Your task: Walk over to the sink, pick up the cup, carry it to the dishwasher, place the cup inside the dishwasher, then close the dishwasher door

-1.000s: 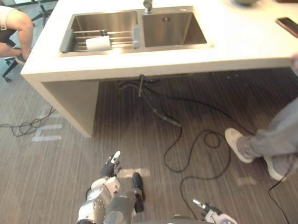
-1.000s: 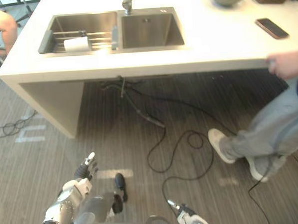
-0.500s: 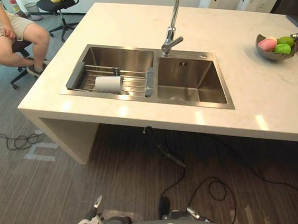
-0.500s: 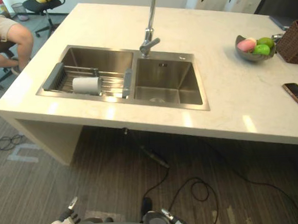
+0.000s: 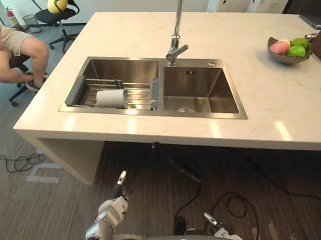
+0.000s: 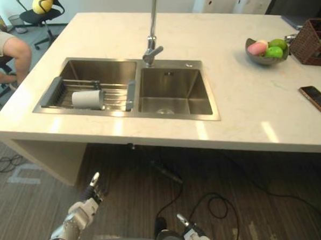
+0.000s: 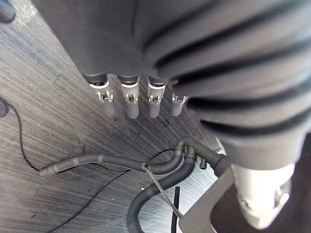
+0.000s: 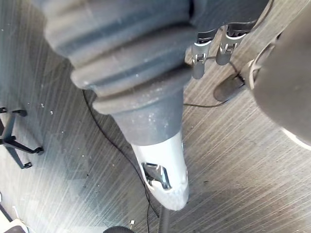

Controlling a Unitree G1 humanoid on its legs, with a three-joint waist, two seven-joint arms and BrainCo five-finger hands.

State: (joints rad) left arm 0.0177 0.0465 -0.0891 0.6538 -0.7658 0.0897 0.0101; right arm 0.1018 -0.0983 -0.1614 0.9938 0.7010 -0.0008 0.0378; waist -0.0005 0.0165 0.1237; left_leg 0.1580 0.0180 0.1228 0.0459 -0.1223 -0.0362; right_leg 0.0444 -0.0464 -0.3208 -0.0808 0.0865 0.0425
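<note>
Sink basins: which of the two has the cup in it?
The left basin, the one spanned by a wire rack; the white cup lies on its side on that rack. The right basin has no rack.

So it's a pale stone tabletop (image 6: 246,110) with a steel double sink (image 6: 175,84) sunk into its left half, tall faucet (image 6: 152,45) standing at the far edge between the two basins. A wire rack (image 6: 116,95) with grey ends sits across the left basin. Over on the far right there's a metal bowl (image 6: 259,60) of pink and green fruit (image 6: 275,50), a wicker basket (image 6: 312,34) just right of it, and a phone (image 6: 315,100) lying flat nearer the right edge.
</note>
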